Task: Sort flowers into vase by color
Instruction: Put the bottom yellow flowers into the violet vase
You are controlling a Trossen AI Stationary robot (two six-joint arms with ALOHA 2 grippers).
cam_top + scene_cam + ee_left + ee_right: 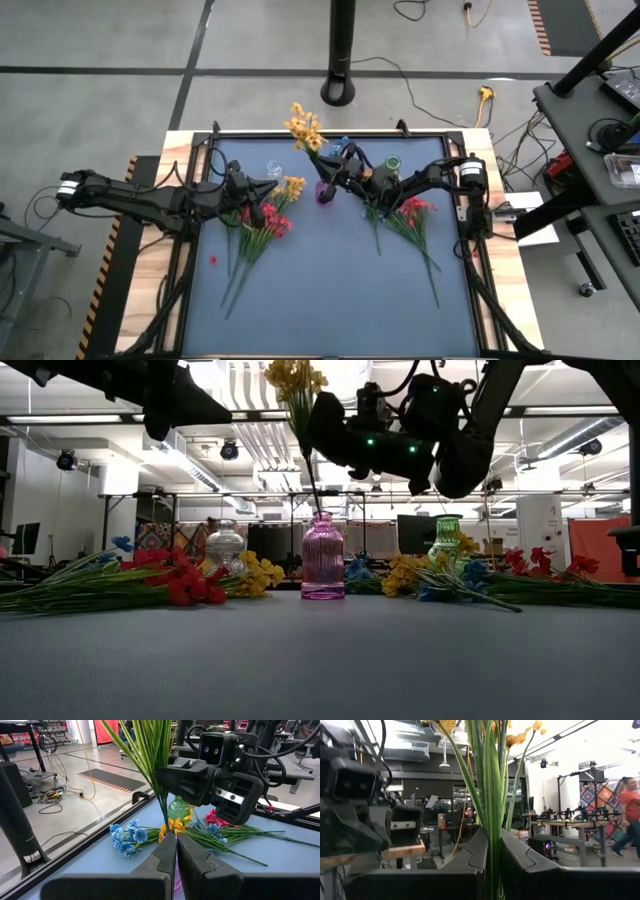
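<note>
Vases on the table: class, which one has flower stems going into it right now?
The pink vase in the middle: the yellow flowers' stems run down into its neck. The clear vase and green vase have none.

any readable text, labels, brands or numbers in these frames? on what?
None readable in any view.
White label strip on the right arm's wrist housing: marks too small to read.
Pink vase, green vase, clear vase: no print visible.
Yellow flowers in the right pincer: no tag.
Background room shelves and screens: too blurred to read.
</note>
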